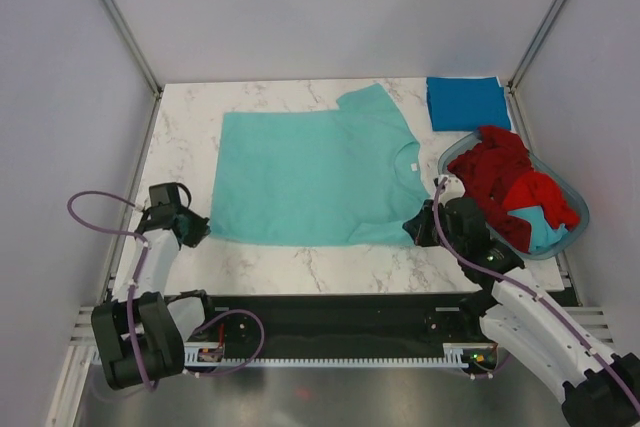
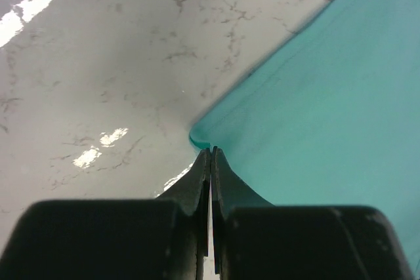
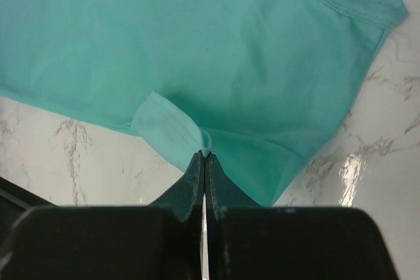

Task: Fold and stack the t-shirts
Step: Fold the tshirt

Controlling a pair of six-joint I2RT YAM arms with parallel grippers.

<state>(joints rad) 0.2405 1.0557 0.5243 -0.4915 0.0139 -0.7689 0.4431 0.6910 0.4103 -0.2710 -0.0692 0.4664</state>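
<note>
At the lower edge of the teal shirt (image 1: pixel 310 177), left gripper (image 1: pixel 203 227) and right gripper (image 1: pixel 413 227) each clamped a corner; its length ran left-right, cloth lying upward of both.

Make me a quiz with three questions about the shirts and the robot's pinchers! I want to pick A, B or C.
1. What colour is the spread-out t-shirt?
A red
B light teal-green
C yellow

2. Where is the folded blue t-shirt?
A on the spread-out t-shirt
B on the floor
C at the far right corner of the table

3. How are the left gripper and the right gripper?
A both wide open
B both shut on the spread-out t-shirt's near edge
C one open, one shut

Answers:
1 B: the top view shows it light teal-green.
2 C: it lies in that corner, apart from the spread-out t-shirt.
3 B: each wrist view shows closed fingers pinching teal cloth.
</note>
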